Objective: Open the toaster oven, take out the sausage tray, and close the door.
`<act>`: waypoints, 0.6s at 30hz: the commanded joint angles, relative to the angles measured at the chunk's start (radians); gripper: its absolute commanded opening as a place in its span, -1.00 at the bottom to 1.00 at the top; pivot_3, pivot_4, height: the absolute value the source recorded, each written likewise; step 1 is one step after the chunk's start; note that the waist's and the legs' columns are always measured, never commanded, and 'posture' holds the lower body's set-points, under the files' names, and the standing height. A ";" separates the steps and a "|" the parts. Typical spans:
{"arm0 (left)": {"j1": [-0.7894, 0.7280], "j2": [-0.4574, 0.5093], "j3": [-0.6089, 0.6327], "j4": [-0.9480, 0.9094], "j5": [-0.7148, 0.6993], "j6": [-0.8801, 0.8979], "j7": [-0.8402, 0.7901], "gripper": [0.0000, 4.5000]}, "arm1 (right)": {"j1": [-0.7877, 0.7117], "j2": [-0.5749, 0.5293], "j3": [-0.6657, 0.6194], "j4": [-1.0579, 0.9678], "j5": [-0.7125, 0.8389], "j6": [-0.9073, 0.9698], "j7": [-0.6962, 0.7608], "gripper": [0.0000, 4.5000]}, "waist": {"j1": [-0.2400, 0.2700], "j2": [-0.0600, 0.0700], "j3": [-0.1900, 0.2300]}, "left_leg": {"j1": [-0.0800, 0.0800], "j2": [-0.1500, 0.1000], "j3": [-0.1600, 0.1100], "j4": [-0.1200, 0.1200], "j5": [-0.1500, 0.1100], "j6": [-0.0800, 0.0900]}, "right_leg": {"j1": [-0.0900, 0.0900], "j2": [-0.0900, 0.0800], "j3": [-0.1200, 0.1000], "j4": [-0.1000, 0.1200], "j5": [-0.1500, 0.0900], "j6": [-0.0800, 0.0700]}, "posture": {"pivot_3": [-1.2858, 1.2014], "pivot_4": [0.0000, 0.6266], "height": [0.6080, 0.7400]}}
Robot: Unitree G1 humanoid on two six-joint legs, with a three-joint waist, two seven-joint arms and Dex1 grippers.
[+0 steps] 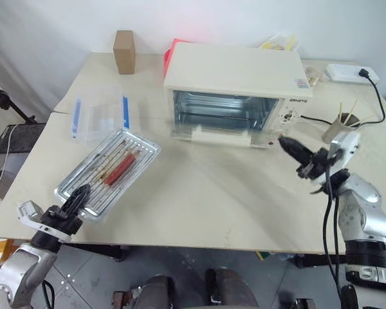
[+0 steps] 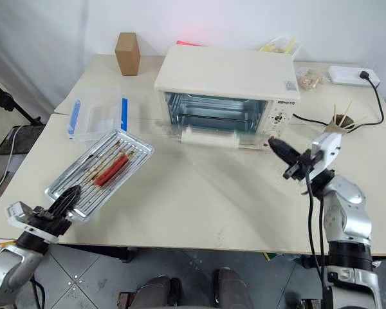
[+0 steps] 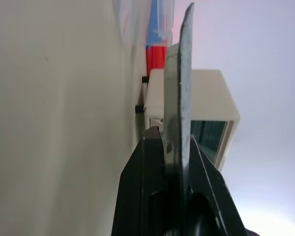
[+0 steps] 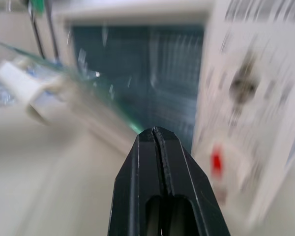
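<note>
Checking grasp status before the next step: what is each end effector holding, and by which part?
The left end effector is shut on the sausage tray, pinching its near corner rim. The right end effector is shut and holds nothing.

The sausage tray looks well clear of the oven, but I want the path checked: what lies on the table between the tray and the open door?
Bare tabletop separates the sausage tray from the door in the left eye view.
</note>
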 commanded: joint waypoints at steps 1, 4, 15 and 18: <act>-0.025 0.029 -0.061 -0.017 -0.029 0.035 -0.019 -1.00 | -0.020 -0.008 -0.036 -0.068 0.054 0.046 -0.009 -0.99 | 0.004 0.000 0.000 | 0.000 0.000 0.000 0.000 0.000 0.000 | 0.000 0.000 0.000 0.000 0.000 0.000 | 0.03 -0.52 1.00; -0.073 0.089 -0.169 0.016 -0.029 0.084 -0.019 -1.00 | 0.021 -0.052 -0.027 -0.134 0.102 0.122 0.071 -0.99 | 0.013 0.000 0.000 | -0.001 0.000 -0.001 0.000 0.000 0.000 | 0.000 -0.001 -0.001 -0.001 0.000 0.000 | 0.03 -0.52 1.00; -0.365 0.176 -0.502 0.227 0.081 0.190 -0.136 -1.00 | 0.490 -0.165 -0.112 -0.403 -0.041 -0.088 0.249 0.37 | 0.029 0.001 0.001 | 0.000 -0.002 -0.001 -0.001 0.000 0.001 | 0.004 0.000 -0.002 -0.004 0.000 0.000 | 0.03 -0.52 1.00; -0.486 0.179 -0.600 0.317 0.245 0.250 -0.245 -1.00 | 0.623 -0.165 -0.157 -0.431 -0.055 -0.150 0.282 0.71 | 0.030 0.001 0.001 | 0.003 -0.001 -0.002 -0.001 0.000 0.001 | 0.007 0.001 -0.003 -0.005 0.000 0.001 | 0.03 -0.52 1.00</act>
